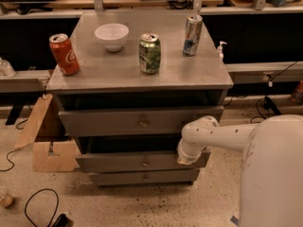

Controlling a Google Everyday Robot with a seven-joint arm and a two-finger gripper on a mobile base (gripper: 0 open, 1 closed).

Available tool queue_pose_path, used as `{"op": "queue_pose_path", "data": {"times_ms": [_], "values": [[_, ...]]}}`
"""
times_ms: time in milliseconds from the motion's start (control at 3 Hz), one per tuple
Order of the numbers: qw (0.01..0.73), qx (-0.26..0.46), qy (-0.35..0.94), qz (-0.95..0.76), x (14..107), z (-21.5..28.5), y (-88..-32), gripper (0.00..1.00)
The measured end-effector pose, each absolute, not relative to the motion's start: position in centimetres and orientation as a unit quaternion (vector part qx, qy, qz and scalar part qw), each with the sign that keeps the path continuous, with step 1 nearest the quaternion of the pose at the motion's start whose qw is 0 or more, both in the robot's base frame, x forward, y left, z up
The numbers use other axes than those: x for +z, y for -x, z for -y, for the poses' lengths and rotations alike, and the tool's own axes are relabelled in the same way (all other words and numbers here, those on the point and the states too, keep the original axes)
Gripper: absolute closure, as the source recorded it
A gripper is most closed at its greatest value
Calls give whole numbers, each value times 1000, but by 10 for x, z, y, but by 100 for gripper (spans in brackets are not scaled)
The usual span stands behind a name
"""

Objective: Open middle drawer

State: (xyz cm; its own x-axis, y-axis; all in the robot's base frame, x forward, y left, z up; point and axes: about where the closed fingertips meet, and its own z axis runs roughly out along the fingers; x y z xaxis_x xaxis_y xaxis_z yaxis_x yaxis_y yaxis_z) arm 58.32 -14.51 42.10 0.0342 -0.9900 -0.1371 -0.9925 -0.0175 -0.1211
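The middle drawer (pixel 128 162) is the wide, shallow grey front with a small round knob (pixel 145 163), between a taller drawer (pixel 118 122) above and a narrower one (pixel 142 177) below. A dark gap shows above its front, and it stands slightly forward of the bottom drawer. My white arm (pixel 222 135) reaches in from the right. Its gripper (pixel 185 159) is at the right end of the middle drawer's front, tucked against the top edge and mostly hidden by the wrist.
On the cabinet top (pixel 199 77) stand a red cola can (pixel 64 54), a white bowl (pixel 111 36), a green can (pixel 149 54) and a silver can (pixel 192 35). Cardboard (pixel 45 141) leans at the cabinet's left. Cables (pixel 40 207) lie on the floor.
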Motion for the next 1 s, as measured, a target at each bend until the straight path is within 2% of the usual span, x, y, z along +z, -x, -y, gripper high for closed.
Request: {"op": "queue_pose_path", "data": {"times_ms": [1000], "values": [[92,7,713,-695,422,145,-583,100]]}}
